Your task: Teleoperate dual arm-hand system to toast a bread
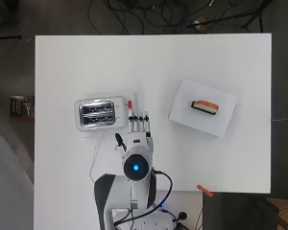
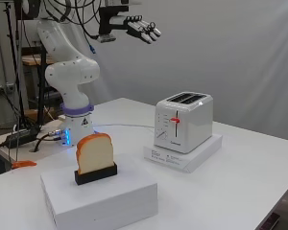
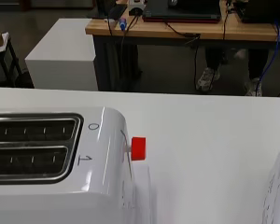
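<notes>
A slice of bread (image 2: 95,153) stands upright in a black holder (image 2: 96,175) on a white box (image 2: 101,197); from overhead the bread (image 1: 205,106) lies right of centre. The white toaster (image 1: 100,113) with two empty slots (image 3: 30,147) and a red lever (image 3: 138,148) sits on a flat white base (image 2: 182,153). The hand (image 2: 141,28) hangs high above the table with its fingers straight and holds nothing. In the overhead view the hand (image 1: 139,125) is just right of the toaster's lever end.
A white cable (image 1: 93,158) runs from the toaster toward the arm's base. A small orange object (image 1: 205,190) lies near the table's front edge. The wrist view shows a desk and a white block beyond the table's far edge.
</notes>
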{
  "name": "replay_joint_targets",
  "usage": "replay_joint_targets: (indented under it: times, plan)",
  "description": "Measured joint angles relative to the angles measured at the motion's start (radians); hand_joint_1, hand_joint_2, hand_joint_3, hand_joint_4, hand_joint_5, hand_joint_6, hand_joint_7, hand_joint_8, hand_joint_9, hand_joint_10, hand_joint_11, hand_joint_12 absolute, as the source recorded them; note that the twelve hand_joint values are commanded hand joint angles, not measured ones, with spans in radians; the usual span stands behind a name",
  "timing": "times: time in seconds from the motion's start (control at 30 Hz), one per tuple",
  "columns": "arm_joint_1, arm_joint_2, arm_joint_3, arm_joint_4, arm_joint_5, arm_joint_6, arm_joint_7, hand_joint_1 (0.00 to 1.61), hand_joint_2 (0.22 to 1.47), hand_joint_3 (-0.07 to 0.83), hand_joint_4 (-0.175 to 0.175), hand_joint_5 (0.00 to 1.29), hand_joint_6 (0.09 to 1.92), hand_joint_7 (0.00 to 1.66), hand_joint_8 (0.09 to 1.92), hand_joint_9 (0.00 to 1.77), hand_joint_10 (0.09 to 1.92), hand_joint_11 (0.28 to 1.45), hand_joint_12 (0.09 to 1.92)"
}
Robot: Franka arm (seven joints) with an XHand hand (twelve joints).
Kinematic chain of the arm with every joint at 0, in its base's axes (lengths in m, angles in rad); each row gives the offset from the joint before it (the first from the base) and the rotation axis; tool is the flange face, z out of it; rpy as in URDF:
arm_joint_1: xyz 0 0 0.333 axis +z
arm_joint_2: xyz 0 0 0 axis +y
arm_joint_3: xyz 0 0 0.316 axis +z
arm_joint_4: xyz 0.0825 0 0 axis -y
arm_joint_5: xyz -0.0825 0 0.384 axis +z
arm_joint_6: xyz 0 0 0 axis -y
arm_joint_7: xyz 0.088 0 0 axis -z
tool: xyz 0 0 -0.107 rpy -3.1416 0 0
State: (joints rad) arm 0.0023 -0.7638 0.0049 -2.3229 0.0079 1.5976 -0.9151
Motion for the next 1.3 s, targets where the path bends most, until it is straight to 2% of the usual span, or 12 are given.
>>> replay_joint_targets:
  times: [0.03,0.1,0.13,0.23,0.4,0.53,0.73,0.77,0.9,0.97,1.1,1.3]
  plan:
    - [-0.002,0.021,-0.005,0.029,-0.003,0.002,-0.003,0.25,1.09,-0.015,-0.008,0.07,0.09,0.16,0.09,0.27,0.09,0.35,0.09]
    - [-0.007,0.102,-0.03,0.109,-0.017,-0.039,0.013,0.28,1.05,-0.009,0.014,0.1,0.09,0.13,0.09,0.23,0.09,0.33,0.09]
    - [-0.01,0.142,-0.051,0.143,-0.025,-0.063,0.017,0.28,1.04,-0.005,0.012,0.13,0.09,0.14,0.09,0.25,0.09,0.35,0.09]
    - [-0.02,0.247,-0.136,0.197,-0.054,-0.086,0.001,0.29,1.03,-0.001,-0.02,0.17,0.09,0.2,0.09,0.32,0.09,0.38,0.09]
    - [-0.034,0.406,-0.29,0.202,-0.107,-0.054,-0.058,0.32,1.05,0.002,-0.077,0.22,0.09,0.29,0.09,0.39,0.09,0.41,0.09]
    - [-0.044,0.55,-0.316,0.227,-0.172,-0.047,-0.065,0.35,1.06,0.006,-0.08,0.24,0.09,0.31,0.09,0.42,0.09,0.42,0.09]
    - [-0.028,0.717,-0.343,0.332,-0.178,-0.004,-0.095,0.36,1.11,0.004,-0.083,0.27,0.09,0.39,0.09,0.52,0.09,0.46,0.09]
    - [-0.014,0.731,-0.354,0.352,-0.176,-0.011,-0.103,0.36,1.11,0.002,-0.075,0.28,0.09,0.42,0.09,0.57,0.09,0.48,0.09]
    - [-0.004,0.828,-0.366,0.492,-0.144,-0.078,-0.17,0.47,1.08,-0.011,0.006,0.32,0.09,0.45,0.09,0.64,0.09,0.5,0.09]
    - [-0.042,0.91,-0.376,0.582,-0.121,-0.108,-0.203,0.5,1.07,-0.012,0.025,0.33,0.09,0.45,0.09,0.63,0.09,0.5,0.09]
    - [-0.106,1.029,-0.417,0.672,-0.09,-0.148,-0.264,0.55,1.05,-0.011,0.042,0.32,0.09,0.42,0.09,0.59,0.09,0.49,0.09]
    - [-0.134,1.019,-0.433,0.524,-0.118,-0.102,-0.317,0.62,1.03,-0.007,0.033,0.34,0.09,0.45,0.09,0.6,0.09,0.49,0.09]
